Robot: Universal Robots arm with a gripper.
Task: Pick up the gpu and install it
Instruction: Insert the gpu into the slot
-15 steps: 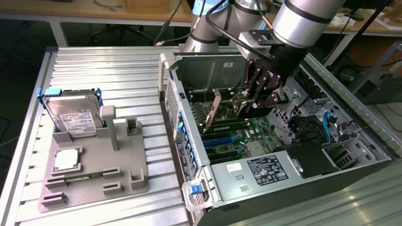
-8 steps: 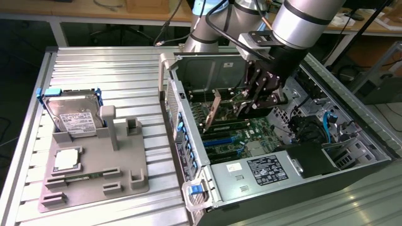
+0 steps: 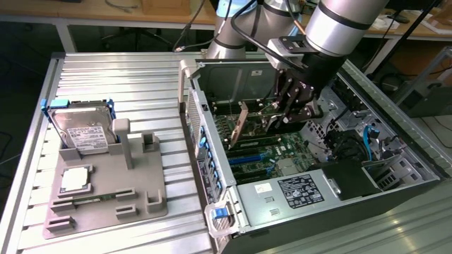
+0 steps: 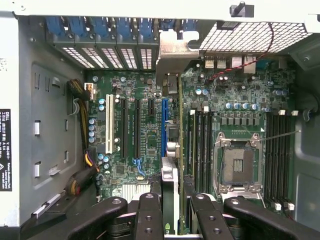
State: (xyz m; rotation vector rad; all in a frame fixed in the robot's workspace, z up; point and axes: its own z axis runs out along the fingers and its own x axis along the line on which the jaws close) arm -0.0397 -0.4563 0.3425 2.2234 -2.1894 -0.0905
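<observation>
So I'm watching the gripper [image 3: 288, 117] hanging inside the open computer case [image 3: 395, 132], and the gpu [image 3: 249, 127] is sitting right between its fingers [image 4: 150, 215], standing on edge above the motherboard [image 4: 140, 135]. Its long axis is running toward the case's rear slots, silver bracket at that end. The jaws are partly closed, pinching the card's edge.
</observation>
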